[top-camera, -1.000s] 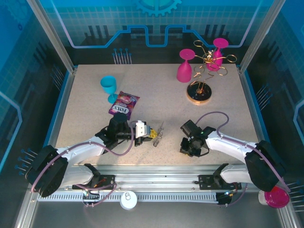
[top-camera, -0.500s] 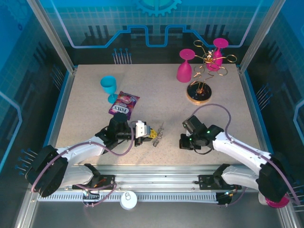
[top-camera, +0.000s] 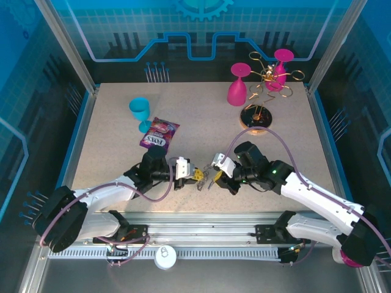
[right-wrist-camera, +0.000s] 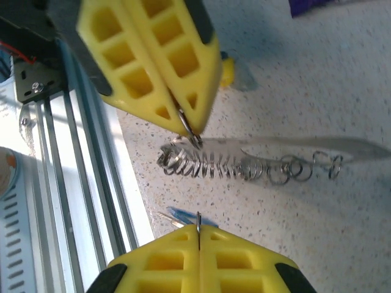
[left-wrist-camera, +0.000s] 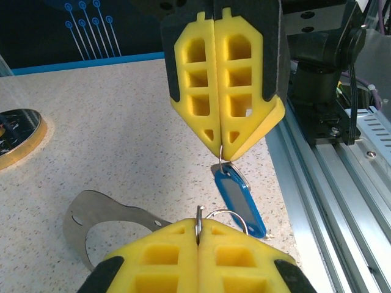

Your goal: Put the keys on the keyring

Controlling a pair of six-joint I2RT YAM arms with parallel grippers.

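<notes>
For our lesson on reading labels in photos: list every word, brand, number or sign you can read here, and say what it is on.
"FOX'S": the brand on the purple sweet packet.
The packet's smaller print is too small to read.
The blue key tag shows no writing.

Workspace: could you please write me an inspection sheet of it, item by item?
surface: speckled table, no spills seen
job's things: keyring lies on the table, one end at left gripper; blue key on a ring in right gripper
clutter: teal cup, candy bag, pink glasses, gold rack
grippers: left gripper shut on a keyring link; right gripper shut on the blue key's ring
cables: purple cable loops over right arm, not snagged
surroundings: blue panels; rail at near edge
</notes>
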